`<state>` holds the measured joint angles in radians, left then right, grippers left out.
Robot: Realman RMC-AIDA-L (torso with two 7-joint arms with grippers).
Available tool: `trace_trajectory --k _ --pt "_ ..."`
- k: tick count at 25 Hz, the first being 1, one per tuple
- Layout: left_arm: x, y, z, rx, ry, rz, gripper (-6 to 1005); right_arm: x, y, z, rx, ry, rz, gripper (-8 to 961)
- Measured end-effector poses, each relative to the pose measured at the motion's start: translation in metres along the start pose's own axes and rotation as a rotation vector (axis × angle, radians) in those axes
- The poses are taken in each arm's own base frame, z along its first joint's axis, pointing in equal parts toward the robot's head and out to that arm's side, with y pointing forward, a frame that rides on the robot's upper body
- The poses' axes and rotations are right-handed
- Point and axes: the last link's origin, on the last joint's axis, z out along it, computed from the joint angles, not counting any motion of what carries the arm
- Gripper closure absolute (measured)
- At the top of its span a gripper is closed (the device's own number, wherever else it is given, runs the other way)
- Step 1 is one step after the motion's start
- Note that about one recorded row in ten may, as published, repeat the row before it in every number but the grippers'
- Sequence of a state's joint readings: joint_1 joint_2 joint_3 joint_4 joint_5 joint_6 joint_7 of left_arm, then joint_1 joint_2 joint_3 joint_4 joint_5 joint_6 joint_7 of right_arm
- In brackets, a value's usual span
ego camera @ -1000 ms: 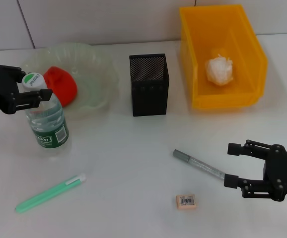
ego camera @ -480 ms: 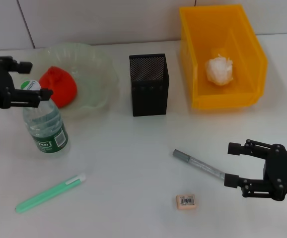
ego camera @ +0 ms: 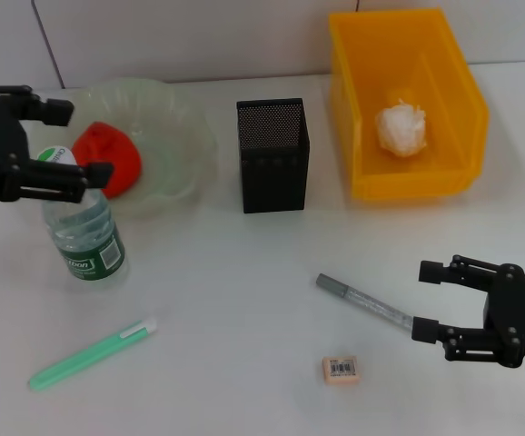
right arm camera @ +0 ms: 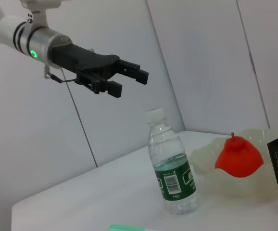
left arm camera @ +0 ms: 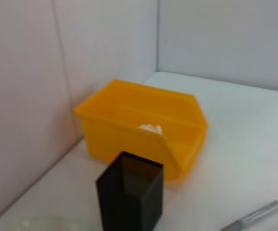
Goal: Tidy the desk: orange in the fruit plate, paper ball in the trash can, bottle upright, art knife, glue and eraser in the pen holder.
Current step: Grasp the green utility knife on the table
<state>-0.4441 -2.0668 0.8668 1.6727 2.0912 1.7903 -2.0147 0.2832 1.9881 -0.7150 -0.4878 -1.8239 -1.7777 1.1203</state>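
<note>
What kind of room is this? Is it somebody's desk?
Probably a desk set up for robot practice: a plain white table against a bare wall, with a black mesh pen holder, a yellow bin holding a paper ball, and an eraser lying loose.

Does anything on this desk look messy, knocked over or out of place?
Nothing is spilled or toppled; the bottle stands upright. Three small things lie loose on the desk, outside the black pen holder: a green stick, a grey pen-like tool and an eraser.
</note>
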Motion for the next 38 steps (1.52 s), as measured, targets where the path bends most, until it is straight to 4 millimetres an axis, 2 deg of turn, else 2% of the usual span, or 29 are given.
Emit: trace_trajectory --k 2,6,7,9,10,12,14,16,21,23,27,38 --pt "0.009 0.016 0.009 -0.055 -0.048 -0.007 153 0.0 -0.001 -0.002 0.011 -0.007 -0.001 113" --pt "0.009 0.026 0.025 -0.096 -0.115 -0.007 159 0.0 -0.001 -0.004 0.021 -0.015 -0.004 113" --pt "0.005 0.031 0.041 -0.1 -0.193 0.005 161 0.0 0.0 -0.004 0.02 -0.014 -0.003 113" --pt "0.005 0.031 0.041 -0.1 -0.193 0.005 164 0.001 0.0 -0.005 0.022 -0.012 -0.003 113" --pt "0.003 0.032 0.047 -0.095 -0.227 0.01 166 0.001 0.0 -0.005 0.022 -0.012 -0.003 113" --pt "-0.005 0.04 0.074 -0.059 -0.363 0.03 169 0.002 0.0 -0.007 0.028 -0.009 -0.006 113" --pt "-0.006 0.043 0.078 -0.055 -0.384 0.035 172 0.002 0.0 -0.007 0.029 -0.008 -0.011 113" --pt "-0.009 0.053 0.092 -0.053 -0.452 0.051 175 0.002 0.0 -0.007 0.029 -0.008 -0.014 113" --pt "-0.012 0.058 0.102 -0.045 -0.503 0.045 183 0.002 0.0 -0.008 0.033 -0.006 -0.019 113" --pt "-0.021 0.058 0.115 -0.045 -0.573 -0.009 186 0.002 0.0 -0.009 0.034 -0.005 -0.022 113" --pt "-0.03 0.054 0.128 -0.066 -0.619 -0.061 193 0.002 0.0 -0.01 0.035 -0.003 -0.027 113" --pt "-0.047 0.049 0.134 -0.058 -0.68 -0.099 210 0.003 -0.001 -0.011 0.037 0.0 -0.027 113"
